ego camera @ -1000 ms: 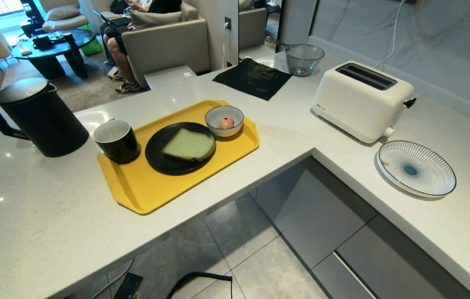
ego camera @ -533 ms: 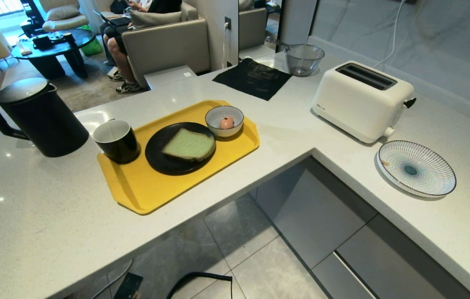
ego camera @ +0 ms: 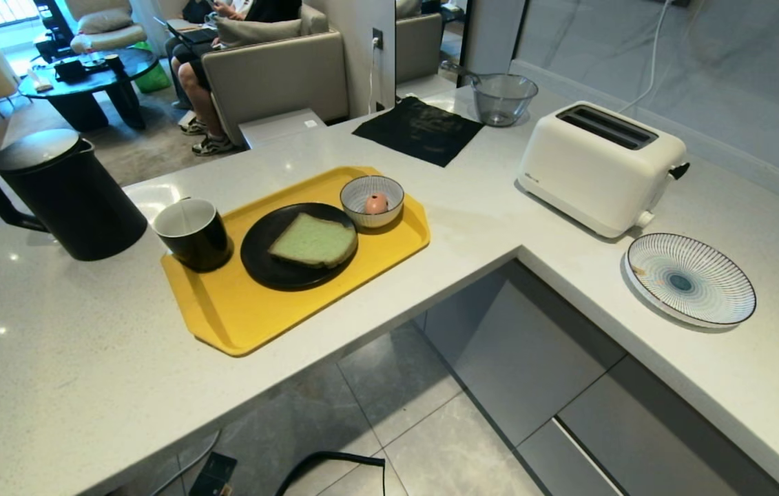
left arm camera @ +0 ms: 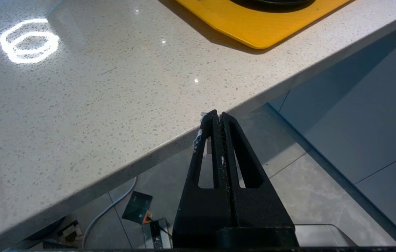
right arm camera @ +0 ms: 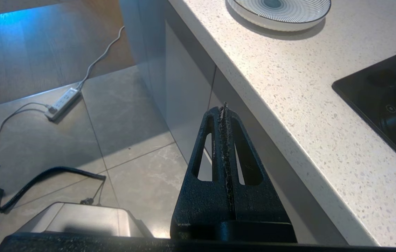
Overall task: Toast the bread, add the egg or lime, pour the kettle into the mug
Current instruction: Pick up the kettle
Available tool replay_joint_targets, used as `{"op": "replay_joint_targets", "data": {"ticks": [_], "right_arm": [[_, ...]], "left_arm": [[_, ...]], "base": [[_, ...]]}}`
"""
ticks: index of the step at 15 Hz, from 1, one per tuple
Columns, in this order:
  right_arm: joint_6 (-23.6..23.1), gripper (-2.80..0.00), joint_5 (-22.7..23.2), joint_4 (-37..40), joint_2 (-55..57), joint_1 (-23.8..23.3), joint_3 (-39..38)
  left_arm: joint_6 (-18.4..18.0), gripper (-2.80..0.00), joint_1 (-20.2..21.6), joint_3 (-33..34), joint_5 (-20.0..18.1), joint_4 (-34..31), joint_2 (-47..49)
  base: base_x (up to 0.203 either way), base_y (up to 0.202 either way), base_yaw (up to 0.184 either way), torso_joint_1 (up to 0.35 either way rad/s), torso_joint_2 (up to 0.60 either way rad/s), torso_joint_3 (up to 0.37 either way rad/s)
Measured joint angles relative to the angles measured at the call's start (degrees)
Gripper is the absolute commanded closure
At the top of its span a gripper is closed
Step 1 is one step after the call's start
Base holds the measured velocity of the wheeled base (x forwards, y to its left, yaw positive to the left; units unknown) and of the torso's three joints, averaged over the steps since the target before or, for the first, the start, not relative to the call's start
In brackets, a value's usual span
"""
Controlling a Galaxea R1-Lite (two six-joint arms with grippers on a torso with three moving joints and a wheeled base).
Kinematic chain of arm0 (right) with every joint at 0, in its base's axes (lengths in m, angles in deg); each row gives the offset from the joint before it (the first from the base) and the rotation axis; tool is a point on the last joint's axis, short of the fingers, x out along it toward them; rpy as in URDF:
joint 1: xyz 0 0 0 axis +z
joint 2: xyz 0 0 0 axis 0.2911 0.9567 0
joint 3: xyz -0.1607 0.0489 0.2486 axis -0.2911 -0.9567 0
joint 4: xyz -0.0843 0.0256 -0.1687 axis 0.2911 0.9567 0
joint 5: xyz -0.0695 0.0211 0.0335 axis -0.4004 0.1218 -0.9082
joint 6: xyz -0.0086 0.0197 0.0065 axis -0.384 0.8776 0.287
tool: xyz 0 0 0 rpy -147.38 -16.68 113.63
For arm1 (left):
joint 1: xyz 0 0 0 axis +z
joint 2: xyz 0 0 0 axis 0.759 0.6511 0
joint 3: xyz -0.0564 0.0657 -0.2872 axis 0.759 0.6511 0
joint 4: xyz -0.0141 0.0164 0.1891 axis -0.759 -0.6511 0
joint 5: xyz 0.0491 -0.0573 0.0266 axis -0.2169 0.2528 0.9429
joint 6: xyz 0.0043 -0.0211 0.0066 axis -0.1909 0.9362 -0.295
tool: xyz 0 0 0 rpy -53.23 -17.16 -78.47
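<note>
Bread (ego camera: 313, 240) sits on black plate (ego camera: 272, 272) on yellow tray (ego camera: 237, 317), toaster (ego camera: 599, 165) far right. Work under way: left gripper (left arm camera: 217, 113) and right gripper (right arm camera: 224, 108) parked below counter edge, fingers together, empty. Next: turn head left

Nothing has changed since the earlier pictures: no object on the counter (ego camera: 472, 207) has shifted at all.

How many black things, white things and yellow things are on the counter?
Black: 4, the kettle, mug, plate under the bread, cloth
White: 3, the toaster, bowl with the egg, striped plate
Yellow: 1, the tray
Total: 8
</note>
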Motion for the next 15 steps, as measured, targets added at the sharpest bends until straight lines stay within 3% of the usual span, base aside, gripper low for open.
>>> {"op": "replay_joint_targets", "data": {"ticks": [2, 10, 15], "right_arm": [[0.0, 0.0, 0.0, 0.0, 0.0, 0.0, 0.0], [-0.2, 0.0, 0.1, 0.0, 0.0, 0.0, 0.0], [-0.2, 0.0, 0.1, 0.0, 0.0, 0.0, 0.0]], "left_arm": [[0.0, 0.0, 0.0, 0.0, 0.0, 0.0, 0.0], [0.0, 0.0, 0.0, 0.0, 0.0, 0.0, 0.0], [0.0, 0.0, 0.0, 0.0, 0.0, 0.0, 0.0]], "base": [[0.002, -0.003, 0.042, 0.002, 0.0, 0.002], [0.0, -0.009, 0.161, 0.002, 0.0, 0.003], [0.0, -0.002, 0.015, 0.0, 0.0, 0.0]]}}
